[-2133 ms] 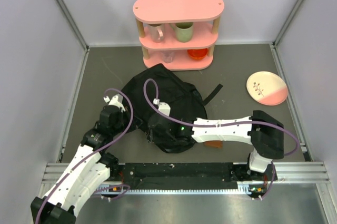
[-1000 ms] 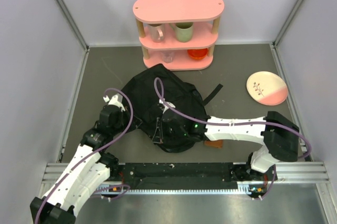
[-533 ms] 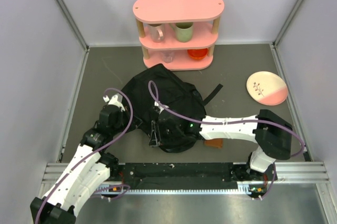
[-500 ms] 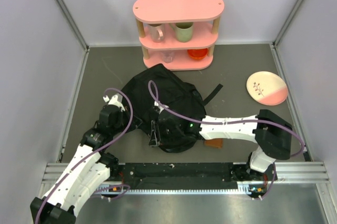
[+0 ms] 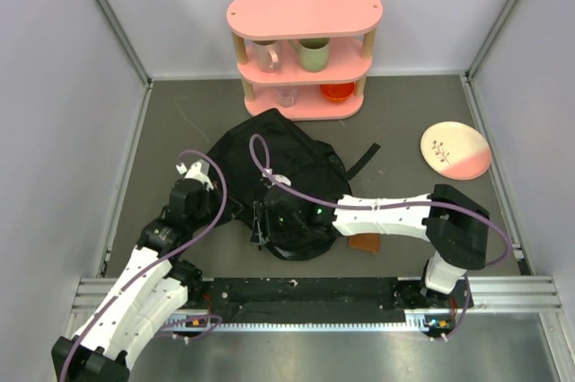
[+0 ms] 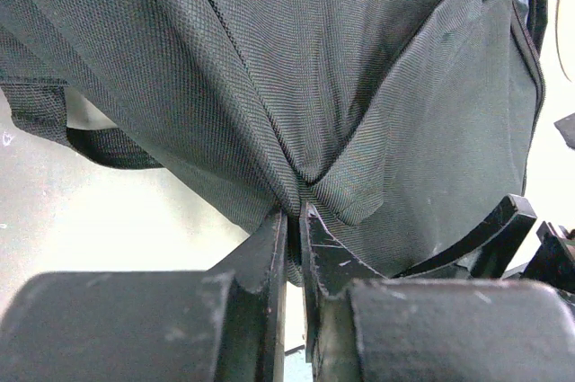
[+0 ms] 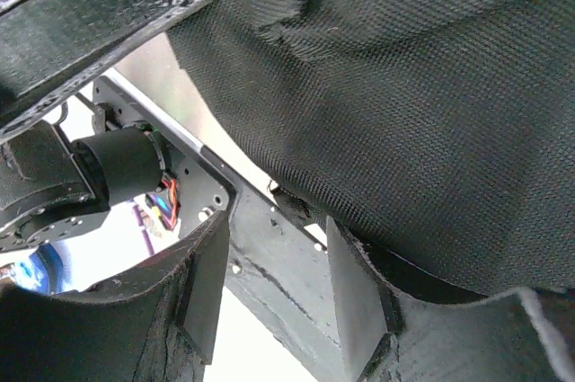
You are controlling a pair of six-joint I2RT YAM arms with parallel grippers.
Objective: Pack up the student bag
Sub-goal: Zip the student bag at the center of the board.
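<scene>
The student bag, a soft black backpack, lies crumpled mid-table. My left gripper is at its left edge; in the left wrist view the left gripper is shut on a pinched fold of the bag's fabric. My right gripper sits at the bag's near-left edge, close to the left one. Seen from the right wrist, the right gripper is open with nothing between its fingers, and the bag's fabric hangs just above and to the right of them.
A small brown wallet lies on the table beside the bag, partly under my right forearm. A pink shelf with mugs and a red bowl stands at the back. A pink-and-cream plate lies at the right.
My right gripper has gone from shut to open and shifted slightly left along the bag's near edge. The left gripper keeps its grip on the fabric and has not moved.
</scene>
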